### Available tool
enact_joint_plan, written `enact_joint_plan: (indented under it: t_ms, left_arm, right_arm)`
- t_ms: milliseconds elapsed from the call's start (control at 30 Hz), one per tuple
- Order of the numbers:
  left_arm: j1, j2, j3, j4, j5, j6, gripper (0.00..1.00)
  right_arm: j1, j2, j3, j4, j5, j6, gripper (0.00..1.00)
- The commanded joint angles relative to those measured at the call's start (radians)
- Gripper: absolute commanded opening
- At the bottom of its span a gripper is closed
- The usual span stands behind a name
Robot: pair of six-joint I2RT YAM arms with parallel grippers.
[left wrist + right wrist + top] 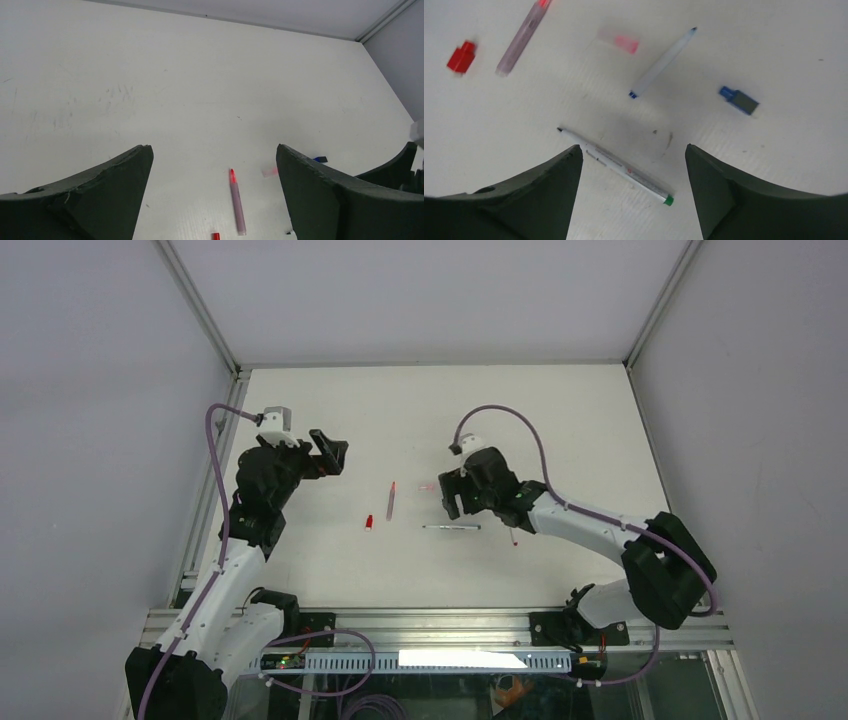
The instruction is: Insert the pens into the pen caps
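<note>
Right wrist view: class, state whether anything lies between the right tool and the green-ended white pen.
Nothing visible does. The right tool is open and the white pen lies uncovered between its fingers; the blue cap sits off to the side.

Table (440, 410): white, faintly scuffed with grey marks.
Walls (420, 290): pale grey, on the table's left, far and right sides.
Rail (430, 623): aluminium, along the table's near edge.
</note>
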Motion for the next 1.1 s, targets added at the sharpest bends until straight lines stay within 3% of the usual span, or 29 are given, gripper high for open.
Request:
enact_joint_plan:
  t_ms: [0, 367, 833, 1067]
  left_arm:
    - [-0.004, 0.013, -0.005, 0.001, -0.02, 0.017, 0.99]
    - [-0.004, 0.004, -0.01, -0.005, -0.028, 0.013, 0.99]
    - [-0.004, -0.003, -0.003, -0.01, -0.053, 0.013, 0.99]
    - [-0.004, -0.006, -0.004, -0.031, -0.056, 0.014, 0.99]
  right_arm:
    - [0.092, 0.073, 0.091, -0.167, -0.046, -0.174, 0.78]
    - [0.106, 0.099, 0.111, -0.197, -0.081, -0.255, 0.65]
    - [0.123, 0.199, 0.148, -0.214, -0.149, -0.273, 0.6]
    - [0.129, 0.257, 0.177, -0.232, -0.143, -0.275, 0.5]
